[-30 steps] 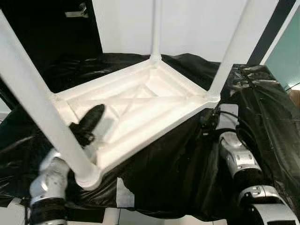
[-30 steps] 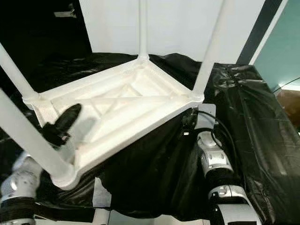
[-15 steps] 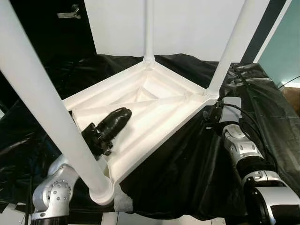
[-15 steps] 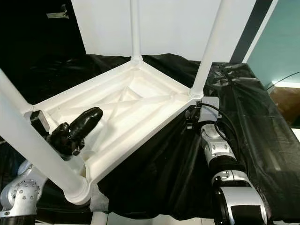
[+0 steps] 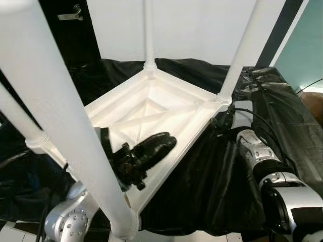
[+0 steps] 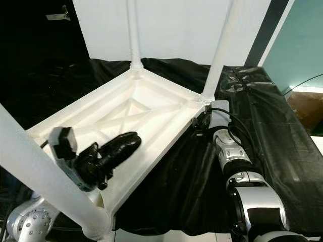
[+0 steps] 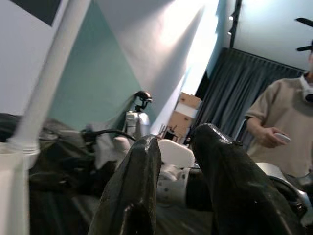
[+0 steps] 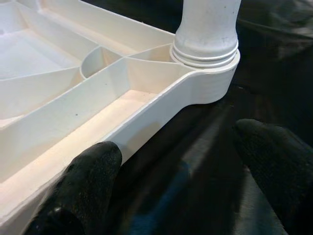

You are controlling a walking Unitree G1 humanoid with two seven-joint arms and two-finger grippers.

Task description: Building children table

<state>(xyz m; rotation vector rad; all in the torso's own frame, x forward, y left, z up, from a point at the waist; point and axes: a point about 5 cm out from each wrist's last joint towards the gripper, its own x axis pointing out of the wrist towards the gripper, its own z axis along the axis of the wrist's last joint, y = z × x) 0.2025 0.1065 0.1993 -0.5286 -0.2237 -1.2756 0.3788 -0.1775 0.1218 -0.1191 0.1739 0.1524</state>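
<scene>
While upturned, white table under nearly closed, empty left hand; right hand agape beside its corner

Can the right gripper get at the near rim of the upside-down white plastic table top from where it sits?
Probably yes: the right gripper is open beside the rim of the white table top, near the corner leg, with only black sheeting between.
</scene>
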